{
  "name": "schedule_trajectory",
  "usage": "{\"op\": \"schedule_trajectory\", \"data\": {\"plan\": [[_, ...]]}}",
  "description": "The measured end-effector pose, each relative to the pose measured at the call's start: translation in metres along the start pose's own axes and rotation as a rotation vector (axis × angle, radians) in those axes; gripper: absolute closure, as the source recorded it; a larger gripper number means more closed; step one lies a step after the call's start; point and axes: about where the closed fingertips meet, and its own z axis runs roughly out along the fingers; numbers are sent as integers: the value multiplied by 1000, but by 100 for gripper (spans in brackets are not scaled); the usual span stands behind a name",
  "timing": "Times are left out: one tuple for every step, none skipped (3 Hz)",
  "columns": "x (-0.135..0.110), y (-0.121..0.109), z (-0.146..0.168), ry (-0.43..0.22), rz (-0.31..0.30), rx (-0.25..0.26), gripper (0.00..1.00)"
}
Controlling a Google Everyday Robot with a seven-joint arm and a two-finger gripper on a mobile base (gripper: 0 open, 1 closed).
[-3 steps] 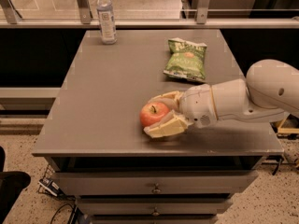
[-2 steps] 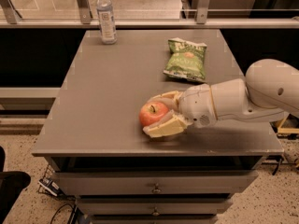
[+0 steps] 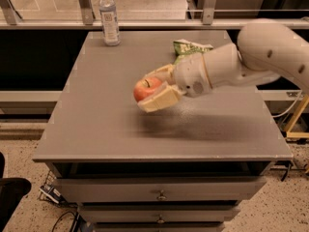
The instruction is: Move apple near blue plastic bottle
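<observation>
The red-orange apple (image 3: 146, 88) is held between the cream fingers (image 3: 159, 100) of my gripper (image 3: 157, 87), lifted above the middle of the grey table (image 3: 106, 124). The gripper is shut on the apple, with my white arm reaching in from the right. The blue plastic bottle (image 3: 109, 16), clear bluish with a white cap and a label, stands upright at the table's far left corner, well apart from the apple.
A green crinkled chip bag (image 3: 189, 48) lies at the far right of the table, partly hidden behind my arm. Drawers (image 3: 159, 195) sit under the tabletop. A railing with metal posts (image 3: 85, 4) runs behind the table.
The gripper has lifted the apple off the table and carried it up and towards the far side, closer to the bottle.
</observation>
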Motion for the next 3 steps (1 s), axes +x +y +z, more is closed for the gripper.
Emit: {"op": "schedule_trajectory", "data": {"plan": [[-31, -69, 6, 76, 26, 58, 100], [-53, -139, 33, 90, 93, 140, 100], [-63, -206, 61, 29, 155, 221, 100]]}}
